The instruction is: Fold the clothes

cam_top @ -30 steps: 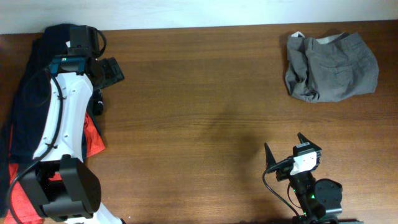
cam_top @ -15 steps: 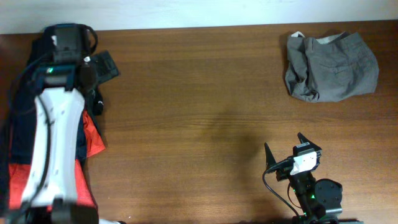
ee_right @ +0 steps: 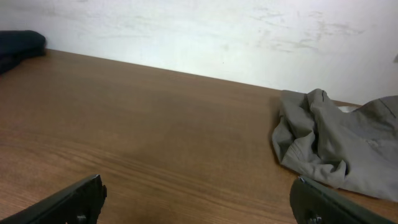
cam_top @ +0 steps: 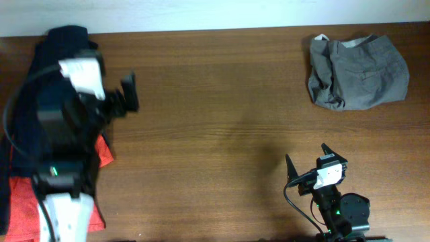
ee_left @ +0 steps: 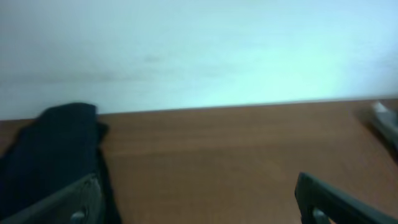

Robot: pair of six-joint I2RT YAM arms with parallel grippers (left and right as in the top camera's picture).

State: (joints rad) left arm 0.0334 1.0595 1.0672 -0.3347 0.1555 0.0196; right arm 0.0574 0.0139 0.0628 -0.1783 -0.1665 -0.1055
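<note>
The grey-khaki shorts [cam_top: 359, 72] lie bunched at the table's back right, with a white label at their top-left corner. They also show in the right wrist view [ee_right: 339, 146], ahead and to the right of my fingers. My right gripper [cam_top: 310, 168] is open and empty near the front edge, far from the shorts; in its own wrist view [ee_right: 199, 208] bare wood lies between the fingers. My left gripper [cam_top: 129, 94] is open and empty at the far left, beside the dark navy garment [cam_top: 64, 39]. Its wrist view [ee_left: 199, 208] shows only table between the fingers.
The dark navy garment [ee_left: 50, 149] lies piled at the table's left back, partly under my left arm. An orange-red garment [cam_top: 27, 202] lies under and in front of it. A white wall runs along the table's back edge [ee_right: 186, 37].
My left arm has lifted and swung, and its gripper has moved from the navy pile's back edge a little forward and right. The right arm and the shorts have not moved.
</note>
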